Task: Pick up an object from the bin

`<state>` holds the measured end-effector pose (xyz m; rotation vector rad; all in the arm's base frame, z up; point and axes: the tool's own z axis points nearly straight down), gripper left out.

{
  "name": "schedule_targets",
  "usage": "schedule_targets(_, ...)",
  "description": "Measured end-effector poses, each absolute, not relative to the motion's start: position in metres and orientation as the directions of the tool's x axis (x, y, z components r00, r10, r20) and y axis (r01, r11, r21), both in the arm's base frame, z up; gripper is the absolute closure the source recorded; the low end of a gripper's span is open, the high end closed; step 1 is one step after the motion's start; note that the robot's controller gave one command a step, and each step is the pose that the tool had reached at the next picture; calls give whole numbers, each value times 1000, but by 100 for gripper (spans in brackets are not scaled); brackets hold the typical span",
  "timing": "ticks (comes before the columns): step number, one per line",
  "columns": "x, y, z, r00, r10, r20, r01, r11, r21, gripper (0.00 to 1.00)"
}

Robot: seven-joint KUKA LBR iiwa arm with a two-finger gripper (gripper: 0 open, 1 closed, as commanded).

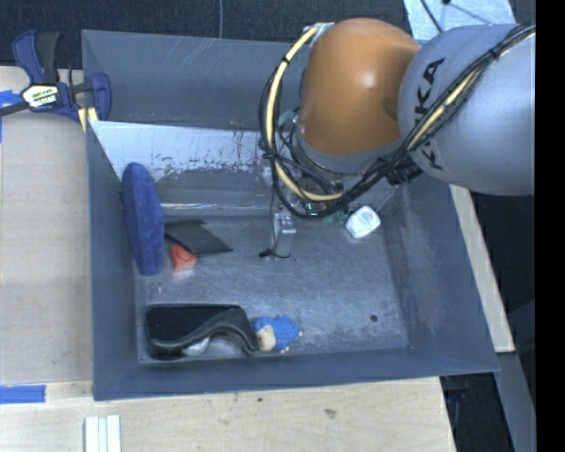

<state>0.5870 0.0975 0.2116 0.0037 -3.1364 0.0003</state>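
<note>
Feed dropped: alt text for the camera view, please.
The gripper hangs low over bare floor in the middle of the grey bin. Left of it lie a long blue object, a black sheet and an orange piece; a black curved object lies at the near wall.

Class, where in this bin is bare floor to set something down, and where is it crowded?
Bare floor lies right of the hand, up to the right wall. Crowded: the left side, with blue roll, black sheet and orange lump, and the lower-left corner's black curved piece.
</note>
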Motion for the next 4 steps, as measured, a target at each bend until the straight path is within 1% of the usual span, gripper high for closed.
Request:
schedule_targets(1, 590, 160, 66, -997, 74, 4, 74, 997, -1, 0)
schedule_targets(2, 579, 126, 102, -999, 35, -1, 35, 999, -2, 0)
schedule_targets(3, 594, 160, 107, -998, -68, -5, -68, 998, 1, 0)
schedule_targets(4, 597, 167, 69, -984, -176, 0, -176, 984, 0, 0)
